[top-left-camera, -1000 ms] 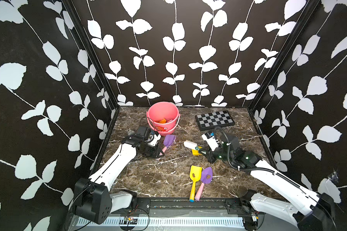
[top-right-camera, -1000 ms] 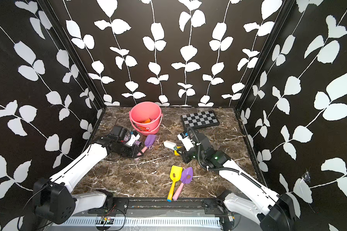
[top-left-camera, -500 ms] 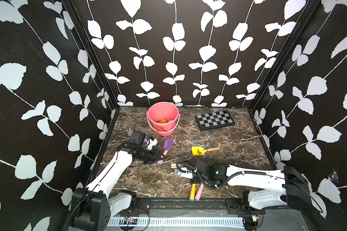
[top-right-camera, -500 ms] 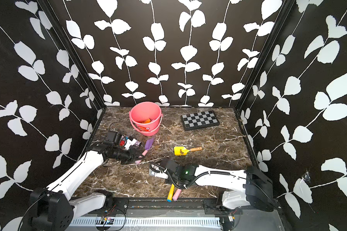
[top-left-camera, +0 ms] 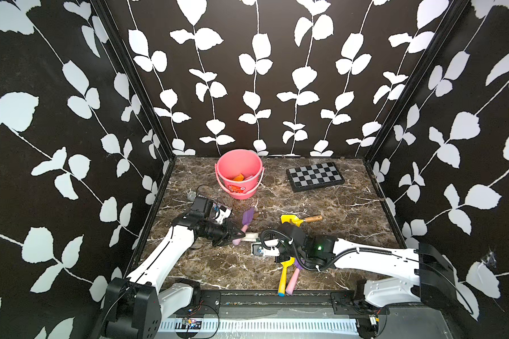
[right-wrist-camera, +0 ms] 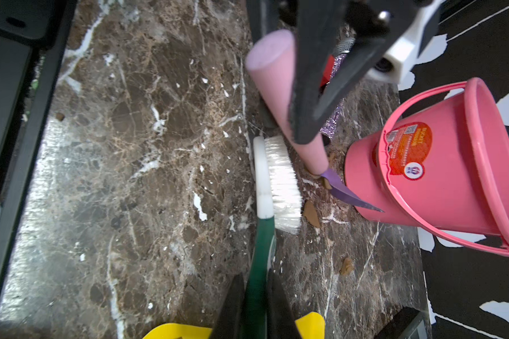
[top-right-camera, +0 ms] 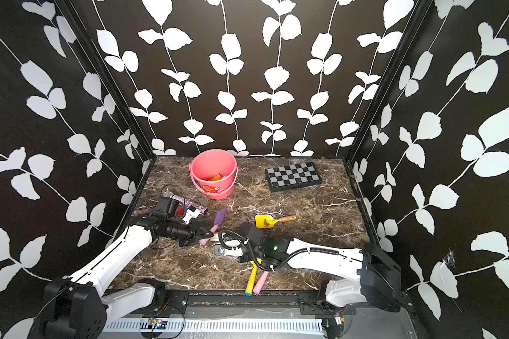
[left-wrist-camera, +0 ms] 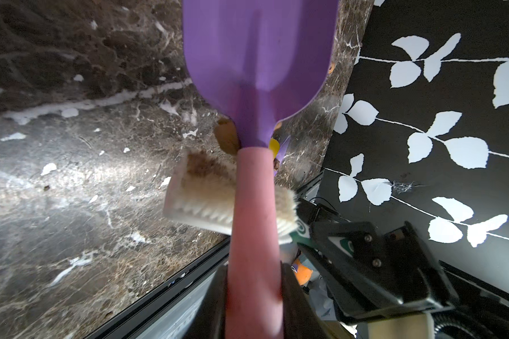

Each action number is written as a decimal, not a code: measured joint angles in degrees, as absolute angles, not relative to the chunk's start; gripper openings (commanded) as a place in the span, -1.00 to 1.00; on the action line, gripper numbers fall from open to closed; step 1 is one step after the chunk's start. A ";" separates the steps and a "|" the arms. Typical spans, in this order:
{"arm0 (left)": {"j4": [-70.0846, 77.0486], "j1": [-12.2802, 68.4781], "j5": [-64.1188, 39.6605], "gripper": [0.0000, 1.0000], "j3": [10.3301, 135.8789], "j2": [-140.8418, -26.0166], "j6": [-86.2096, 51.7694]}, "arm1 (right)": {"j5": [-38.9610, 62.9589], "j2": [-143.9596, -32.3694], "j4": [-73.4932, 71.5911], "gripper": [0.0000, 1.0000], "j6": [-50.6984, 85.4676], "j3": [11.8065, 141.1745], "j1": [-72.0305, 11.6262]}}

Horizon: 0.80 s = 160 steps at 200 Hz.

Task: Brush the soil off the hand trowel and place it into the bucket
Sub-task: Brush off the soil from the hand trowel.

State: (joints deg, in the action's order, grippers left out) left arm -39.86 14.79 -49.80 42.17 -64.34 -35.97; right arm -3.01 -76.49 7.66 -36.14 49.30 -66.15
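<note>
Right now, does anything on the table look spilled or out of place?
Yes. Brown soil lumps lie loose on the table, between the brush and the bucket, beside the purple trowel. They look spilled on the bare marble.

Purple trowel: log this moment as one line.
left end effector: shut on purple trowel | right end effector: shut on brush | brush: beside trowel handle | soil: lumps on table
</note>
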 measured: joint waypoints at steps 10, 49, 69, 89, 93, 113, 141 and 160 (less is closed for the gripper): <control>-39.70 14.79 -50.13 -1.00 42.17 -64.34 -36.01 | -2.94 -76.49 7.11 -1.00 -36.14 49.47 -65.39; -38.74 14.79 -50.41 -1.00 42.17 -63.90 -36.03 | -3.40 -76.99 6.55 -1.00 -35.11 49.47 -63.61; -38.13 14.79 -50.41 -1.00 42.17 -63.86 -36.03 | -4.36 -77.32 6.79 -1.00 -34.63 49.47 -62.81; -37.78 14.79 -50.41 -1.00 42.17 -63.88 -35.99 | -5.17 -77.32 7.33 -1.00 -34.09 49.45 -62.46; -37.78 14.79 -50.41 -1.00 42.17 -63.88 -35.99 | -5.21 -77.30 7.40 -1.00 -34.04 49.41 -62.43; -37.82 14.79 -50.41 -1.00 42.19 -63.96 -35.97 | -4.95 -76.69 7.77 -1.00 -32.99 48.71 -62.35; -38.11 14.79 -50.41 -1.00 42.28 -64.20 -35.86 | -3.55 -75.16 8.75 -1.00 -31.90 47.83 -62.46; -38.33 14.79 -50.41 -1.00 42.28 -64.40 -35.75 | -2.79 -74.76 8.82 -1.00 -31.62 47.83 -62.98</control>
State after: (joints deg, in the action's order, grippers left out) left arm -38.33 14.79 -50.41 42.28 -64.40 -35.75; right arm -2.79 -74.76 8.82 -31.62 47.83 -62.98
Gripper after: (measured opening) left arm 0.255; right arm 0.117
